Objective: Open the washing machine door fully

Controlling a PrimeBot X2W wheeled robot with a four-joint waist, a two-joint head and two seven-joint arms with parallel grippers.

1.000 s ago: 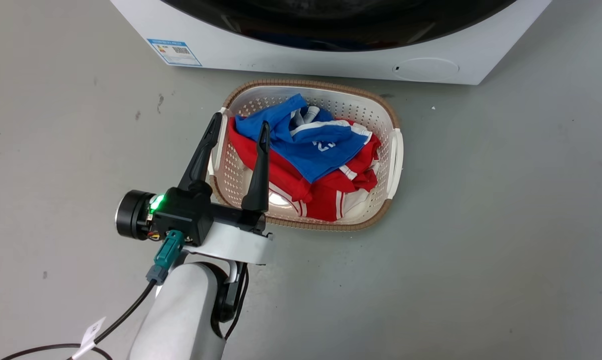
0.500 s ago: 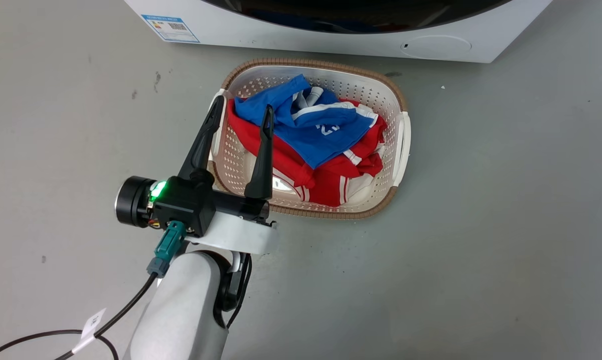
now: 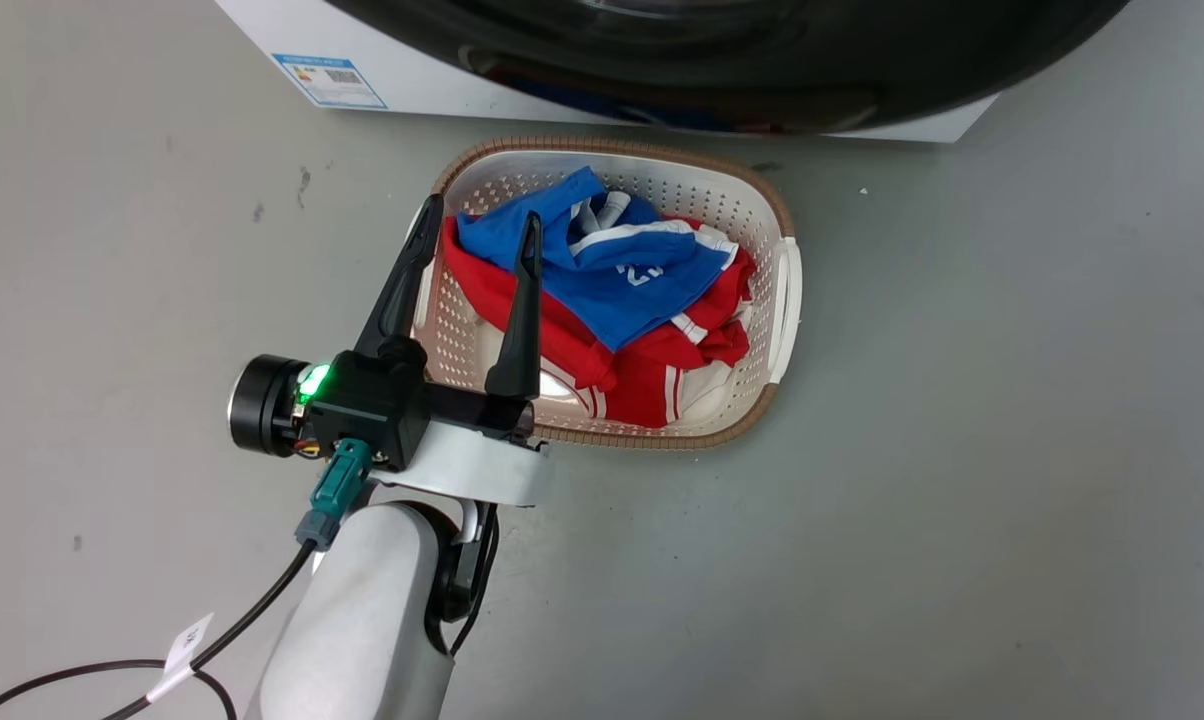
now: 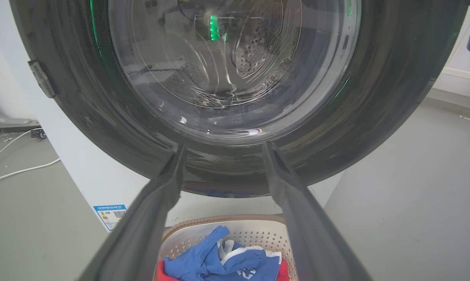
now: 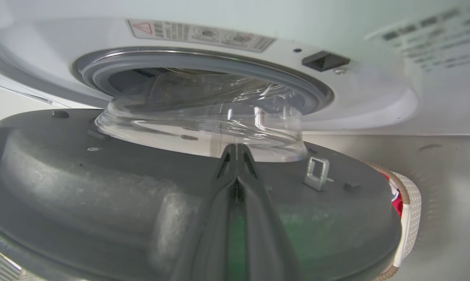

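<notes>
**Door ajar, right end effector at its inner face**

Head view: the glossy black washing machine door [image 3: 762,60] stood out from the white washing machine [image 3: 412,90], above a basket [image 3: 784,290] of clothes. The left end effector [image 3: 483,210] was spread open and empty.

Left wrist view: the door's broad black ring faced the camera.

Right wrist view: the right end effector [image 5: 237,150], fingers pressed together, lay over the door's grey inner face. The glass bowl [image 5: 203,117] sat partly out of the gasket [image 5: 203,64].

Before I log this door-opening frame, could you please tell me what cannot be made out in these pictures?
Head view: the top edge cuts off most of the washing machine door, so its opening angle is unclear.
Right wrist view: the closed right claw hides with its own fingers whether it touches the door's glass.
Left wrist view: reflections on the glass blur what the drum holds.
</notes>
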